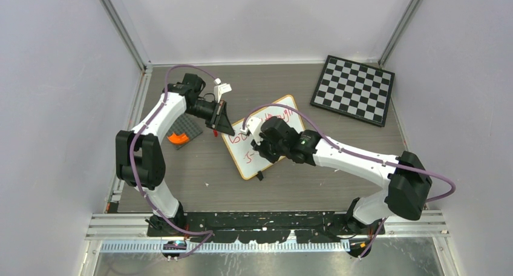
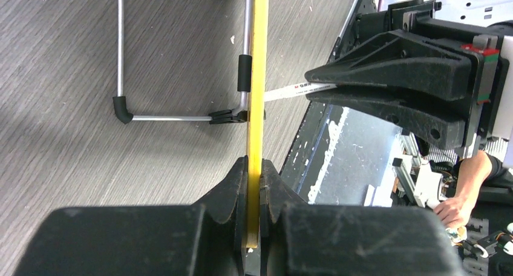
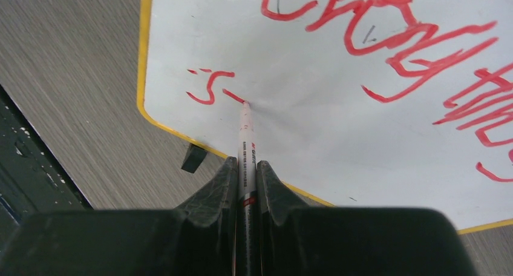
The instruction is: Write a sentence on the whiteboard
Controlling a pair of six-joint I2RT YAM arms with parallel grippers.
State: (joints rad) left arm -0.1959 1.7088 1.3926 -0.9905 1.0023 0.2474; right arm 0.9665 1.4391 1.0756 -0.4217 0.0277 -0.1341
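The whiteboard [image 1: 275, 137] with its yellow-orange rim lies tilted at the table's middle. My left gripper [image 1: 225, 128] is shut on its rim [image 2: 256, 106] at the left edge, seen edge-on in the left wrist view. My right gripper [image 1: 261, 144] is shut on a white marker [image 3: 245, 149], its tip touching the board [image 3: 314, 124]. The sentence [image 3: 387, 40] shows as a red first line, and a red "S" with a short stroke [image 3: 209, 88] starts the second line beside the tip. The right gripper and marker also show in the left wrist view [image 2: 399, 88].
A black-and-white checkered board [image 1: 354, 89] lies at the back right. A dark pad with an orange piece [image 1: 181, 134] lies left of the whiteboard. The board's wire stand [image 2: 181, 115] rests on the table. A person's hand [image 2: 460, 197] shows beyond the table edge.
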